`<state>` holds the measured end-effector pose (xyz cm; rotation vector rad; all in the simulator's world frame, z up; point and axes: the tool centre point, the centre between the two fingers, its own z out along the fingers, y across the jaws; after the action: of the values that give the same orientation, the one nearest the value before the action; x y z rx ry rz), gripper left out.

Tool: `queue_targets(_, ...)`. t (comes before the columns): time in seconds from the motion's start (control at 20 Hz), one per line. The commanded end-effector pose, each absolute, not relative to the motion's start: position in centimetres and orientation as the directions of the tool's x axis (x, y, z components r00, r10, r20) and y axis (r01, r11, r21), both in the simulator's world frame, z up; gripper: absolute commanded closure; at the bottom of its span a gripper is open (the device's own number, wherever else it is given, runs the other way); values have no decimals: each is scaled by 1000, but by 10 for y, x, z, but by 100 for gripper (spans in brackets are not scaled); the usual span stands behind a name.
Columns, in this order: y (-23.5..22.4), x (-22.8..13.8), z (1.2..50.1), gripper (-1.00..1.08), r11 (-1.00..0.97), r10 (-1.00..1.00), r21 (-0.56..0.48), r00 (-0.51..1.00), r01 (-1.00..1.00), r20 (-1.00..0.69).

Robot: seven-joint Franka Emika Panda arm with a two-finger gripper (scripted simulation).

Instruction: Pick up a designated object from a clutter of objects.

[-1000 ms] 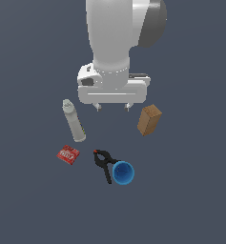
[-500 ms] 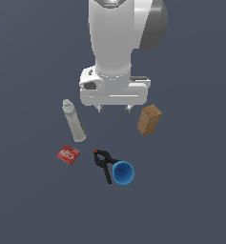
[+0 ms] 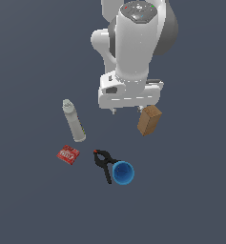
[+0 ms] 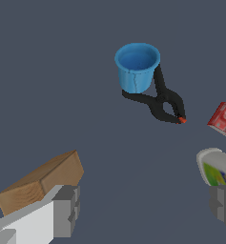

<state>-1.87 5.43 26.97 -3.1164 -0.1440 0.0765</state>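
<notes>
The brown box (image 3: 149, 120) lies on the grey floor at the exterior view's right; it also shows in the wrist view (image 4: 40, 181). My gripper (image 3: 128, 110) hangs above the floor, just to the left of the box in the exterior view. Its jaws are open and empty (image 4: 143, 209), and one finger (image 4: 62, 209) is close beside the box. The rest of the clutter is a grey-white bottle (image 3: 73, 120), a red packet (image 3: 67, 154), a black clamp (image 3: 103, 162) and a blue cup (image 3: 122, 172).
In the wrist view the blue cup (image 4: 137, 66) stands upright against the black clamp (image 4: 164, 102). The red packet (image 4: 224, 119) and the bottle (image 4: 217, 167) lie near the other finger (image 4: 224, 205). The floor is plain dark grey.
The hand has shifted towards the exterior view's right, closer to the brown box. The objects have not moved.
</notes>
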Motion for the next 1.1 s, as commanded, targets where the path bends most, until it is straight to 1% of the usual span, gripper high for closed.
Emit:
queue_targets(0.0,76,-28,259,-92,-990,138,-21,990,137,-42)
queue_targets(0.3,137,-64,227,-92,-961,275,-12,961,275,-22)
queue_targets(0.5,165,-88,211,-92,-938,347,-7,938,347,-12)
queue_targets(0.8,189,-113,197,-92,-911,413,-1,911,413,-2)
queue_targets(1.05,195,-119,193,-92,-903,430,0,903,430,0)
